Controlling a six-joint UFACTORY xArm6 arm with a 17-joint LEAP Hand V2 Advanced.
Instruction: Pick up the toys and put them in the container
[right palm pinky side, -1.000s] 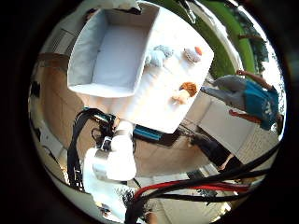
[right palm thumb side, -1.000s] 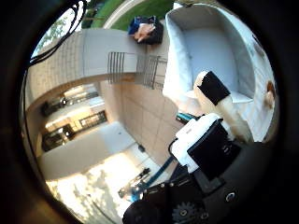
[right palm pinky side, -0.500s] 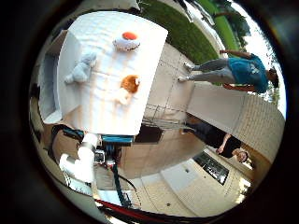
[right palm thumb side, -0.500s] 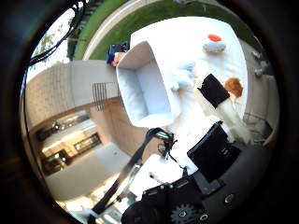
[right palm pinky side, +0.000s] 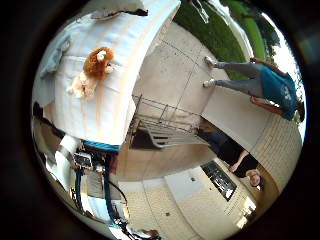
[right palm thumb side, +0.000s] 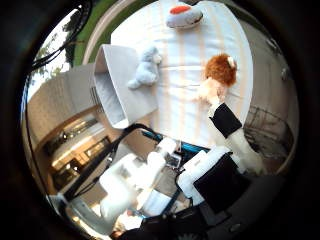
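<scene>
A table under a white striped cloth (right palm thumb side: 182, 107) carries the toys. A brown-maned lion plush (right palm thumb side: 218, 76) lies near one edge, also seen in the little finger side view (right palm pinky side: 93, 69). A grey-blue plush (right palm thumb side: 145, 70) rests against the open grey container (right palm thumb side: 116, 87). A white toy with a red top (right palm thumb side: 183, 15) sits at the far end. My hand (right palm thumb side: 226, 160) hovers over the table. One straight, black-tipped finger (right palm thumb side: 226, 120) points at the lion, just short of it. The hand holds nothing.
The white arm and its base (right palm thumb side: 135, 180) stand by the table's near edge. A metal rack (right palm pinky side: 162, 131) lies on the paved floor beside the table. Grass (right palm pinky side: 210, 30) lies beyond the paving.
Both views have swung as my hand travelled across the table from the container toward the lion. The lion now looks larger and closer. The toys themselves have not moved.
</scene>
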